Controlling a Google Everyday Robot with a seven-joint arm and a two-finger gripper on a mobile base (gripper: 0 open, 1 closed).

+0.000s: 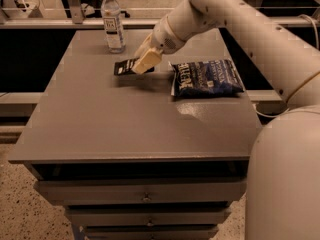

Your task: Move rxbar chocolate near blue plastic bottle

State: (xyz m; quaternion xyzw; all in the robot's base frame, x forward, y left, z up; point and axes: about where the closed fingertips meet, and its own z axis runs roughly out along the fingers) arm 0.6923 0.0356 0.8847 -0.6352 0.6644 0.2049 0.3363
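Note:
The rxbar chocolate (121, 66), a small flat black wrapper, is held in my gripper (141, 63) just above the grey table top (125, 119), a short way in front of and to the right of the blue plastic bottle (113, 21). The bottle is clear with a white cap and pale label and stands upright at the table's far edge. My cream fingers (147, 59) are shut on the bar near its middle; its left end sticks out toward the left.
A larger puffy blue bag (207, 78) lies on the table to the right of my gripper. My white arm (250, 29) reaches in from the right. Drawers (145, 196) sit under the table. A rail runs behind the table.

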